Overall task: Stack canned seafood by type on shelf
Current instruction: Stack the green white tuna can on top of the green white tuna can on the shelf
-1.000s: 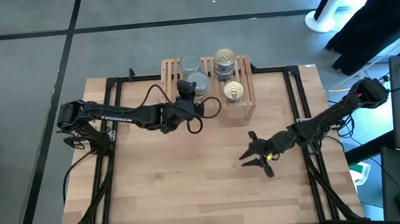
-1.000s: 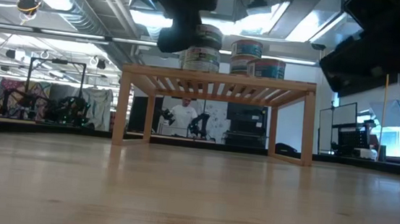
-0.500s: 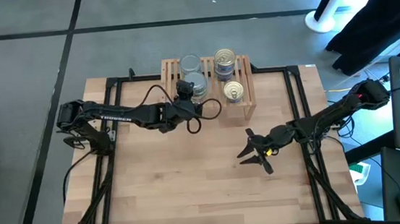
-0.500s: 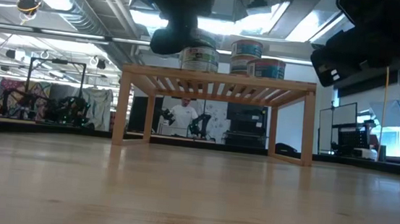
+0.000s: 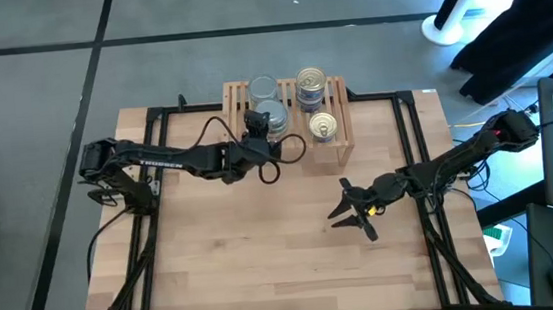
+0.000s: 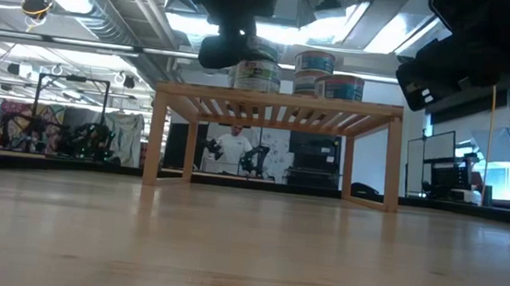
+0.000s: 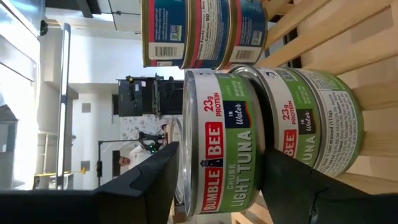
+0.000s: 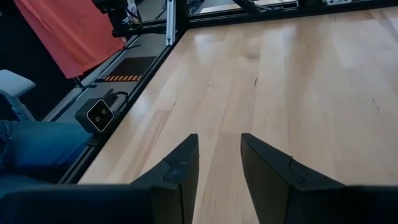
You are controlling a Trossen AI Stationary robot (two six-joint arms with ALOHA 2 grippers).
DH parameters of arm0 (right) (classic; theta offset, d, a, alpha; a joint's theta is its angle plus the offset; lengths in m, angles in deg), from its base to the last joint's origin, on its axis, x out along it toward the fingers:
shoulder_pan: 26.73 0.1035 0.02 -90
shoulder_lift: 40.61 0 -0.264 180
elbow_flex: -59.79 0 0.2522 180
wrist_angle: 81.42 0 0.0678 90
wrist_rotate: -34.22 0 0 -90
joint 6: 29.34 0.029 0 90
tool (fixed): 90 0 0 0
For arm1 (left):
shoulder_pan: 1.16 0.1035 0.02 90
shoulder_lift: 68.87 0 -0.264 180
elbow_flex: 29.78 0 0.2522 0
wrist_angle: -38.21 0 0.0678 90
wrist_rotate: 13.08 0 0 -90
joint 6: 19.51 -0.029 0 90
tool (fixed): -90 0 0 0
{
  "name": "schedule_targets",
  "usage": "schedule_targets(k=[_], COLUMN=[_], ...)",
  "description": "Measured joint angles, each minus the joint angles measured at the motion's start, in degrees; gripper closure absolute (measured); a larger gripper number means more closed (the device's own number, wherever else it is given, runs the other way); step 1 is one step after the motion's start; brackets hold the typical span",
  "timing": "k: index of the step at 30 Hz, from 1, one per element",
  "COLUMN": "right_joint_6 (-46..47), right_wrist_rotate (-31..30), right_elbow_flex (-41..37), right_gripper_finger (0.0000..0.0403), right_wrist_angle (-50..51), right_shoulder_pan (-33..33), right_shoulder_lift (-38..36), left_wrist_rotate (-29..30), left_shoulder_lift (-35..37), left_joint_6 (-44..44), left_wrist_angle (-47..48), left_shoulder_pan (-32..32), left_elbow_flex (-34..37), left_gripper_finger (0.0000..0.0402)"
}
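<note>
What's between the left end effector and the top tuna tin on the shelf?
Nothing visible. The left end effector straddles the top tuna tin, one finger on each side, with open gaps showing. That tin sits on a second tuna tin on the shelf. The right end effector is empty over the table.

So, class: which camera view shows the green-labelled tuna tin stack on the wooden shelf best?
The left wrist view: the green-labelled round tuna tins, stacked two high, show readable labels. The high view shows only dull silver tops on the slatted wooden shelf; the low view half hides them behind an arm; the right wrist view misses them.
</note>
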State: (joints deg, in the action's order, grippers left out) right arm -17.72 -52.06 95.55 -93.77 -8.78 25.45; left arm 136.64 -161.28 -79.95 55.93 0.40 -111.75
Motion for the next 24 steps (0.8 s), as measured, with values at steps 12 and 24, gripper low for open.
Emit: schedule_targets(k=[12,24], right_joint_6=[0.0,0.0], right_wrist_rotate=[1.5,1.9], right_elbow_flex=[0.0,0.0], right_gripper_finger=[0.0283,0.0283], right_wrist_angle=[0.1,0.1], right_shoulder_pan=[0.0,0.0], right_shoulder_lift=[0.0,0.0], left_wrist_rotate=[-1.8,-5.9], left_shoulder_lift=[0.4,1.2], left_joint_6=[0.0,2.0], left_wrist_angle=[0.2,0.5], left_shoulder_pan=[0.0,1.1], left_elbow_flex=[0.0,0.0], left_gripper_finger=[0.0196,0.0196])
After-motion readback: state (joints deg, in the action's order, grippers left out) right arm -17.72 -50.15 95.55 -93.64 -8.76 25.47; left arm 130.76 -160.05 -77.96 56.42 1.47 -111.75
